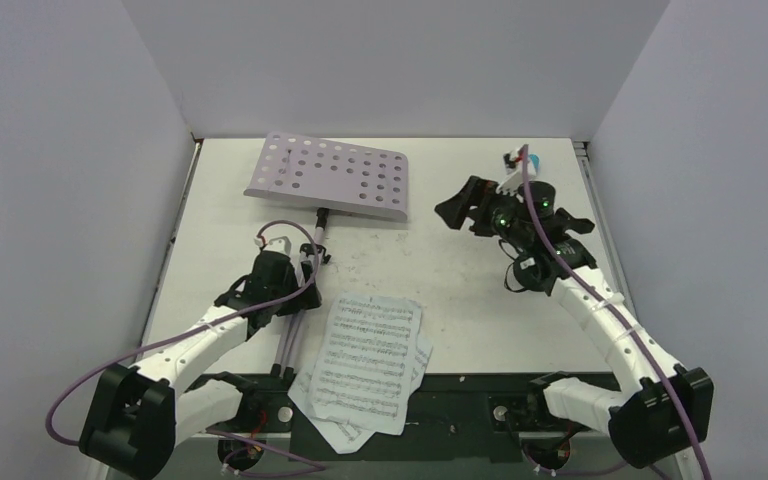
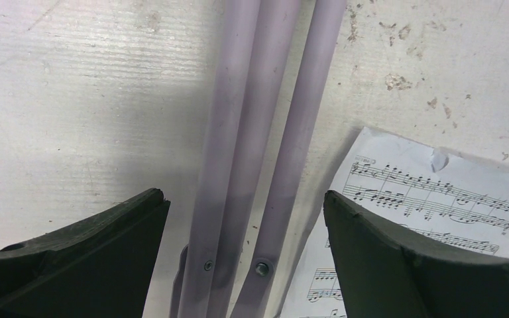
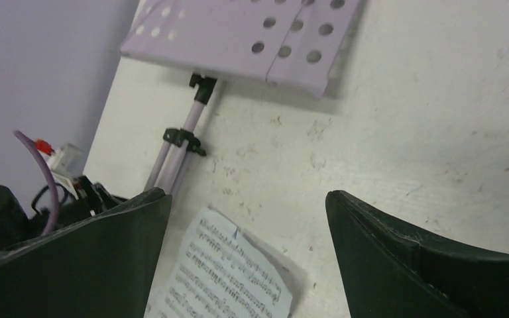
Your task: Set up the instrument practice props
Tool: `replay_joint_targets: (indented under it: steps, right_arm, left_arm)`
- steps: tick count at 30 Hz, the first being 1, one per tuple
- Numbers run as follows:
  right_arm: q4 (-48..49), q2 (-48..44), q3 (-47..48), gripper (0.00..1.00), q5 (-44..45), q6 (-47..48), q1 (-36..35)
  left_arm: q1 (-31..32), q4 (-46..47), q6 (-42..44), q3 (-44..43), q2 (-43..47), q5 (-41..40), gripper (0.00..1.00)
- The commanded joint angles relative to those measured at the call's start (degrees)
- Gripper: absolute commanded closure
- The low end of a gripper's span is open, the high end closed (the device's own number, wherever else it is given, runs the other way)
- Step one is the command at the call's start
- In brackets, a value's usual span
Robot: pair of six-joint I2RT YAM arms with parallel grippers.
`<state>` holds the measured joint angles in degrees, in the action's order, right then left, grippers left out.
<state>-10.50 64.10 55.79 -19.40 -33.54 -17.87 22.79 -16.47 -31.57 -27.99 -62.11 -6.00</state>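
Table [image 1: 480, 300] white, scuffed, walled in on three sides. Largest prop on it: lilac music stand [image 1: 330, 180], lying flat in the left half, perforated desk toward the far wall, three legs folded together and running back toward the near edge. Probably light, stiff thin tubing, smooth and likely slippery, and long enough to swing if lifted by one end. Best taken on the bundled legs or on the shaft near the black collar [image 3: 184, 139], not on the thin desk. Left gripper [image 2: 244, 195] spread wide astride those legs, apparently touching nothing, holding nothing. Right gripper [image 1: 463, 205] likewise spread and empty, above bare table at the far right, facing the stand. Sheet-music pages [image 1: 365, 360] just beside the legs, one edge against the nearest tube, near corner overhanging the table edge: limp, thin, easily creased, likely to drag along with the legs. Turquoise microphone [image 1: 537, 160] mostly hidden behind the right arm, far right.
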Motion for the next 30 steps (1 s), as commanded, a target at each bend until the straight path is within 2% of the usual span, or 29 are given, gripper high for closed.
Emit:
replay_joint_targets:
  steps: [1, 4, 10, 17, 26, 30]
  right_arm:
    - [3.19, 3.54, -3.48, 0.1, -0.22, 0.45, -6.64]
    - [7.19, 4.73, -7.64, 0.1, -1.18, -1.04, -10.94]
    - [16.6, 8.28, -14.35, 0.1, -5.98, -5.87, -12.19]
    - [16.35, 12.93, -13.6, 0.1, -5.33, -4.08, -11.53]
    - [26.6, 20.36, -13.22, 0.1, -13.5, -8.19, -4.29]
    - [31.49, 24.79, -10.45, 0.1, -16.37, -10.47, -1.12]
  left_arm:
    - [-0.25, 1.88, -1.41, -2.75, 2.36, 1.38, 0.12]
    - [-0.24, 1.36, -0.91, -4.33, 2.59, 0.6, 0.11]
    - [-0.53, -1.96, 0.01, -7.76, 0.58, -3.04, 0.06]
    - [-0.47, -4.89, 1.02, -10.38, -4.11, -5.19, 0.03]
    - [-0.4, -2.56, 1.61, -9.0, -8.44, -1.61, 0.14]
    - [-0.34, -0.57, 1.34, -8.32, -10.23, -0.02, 0.23]
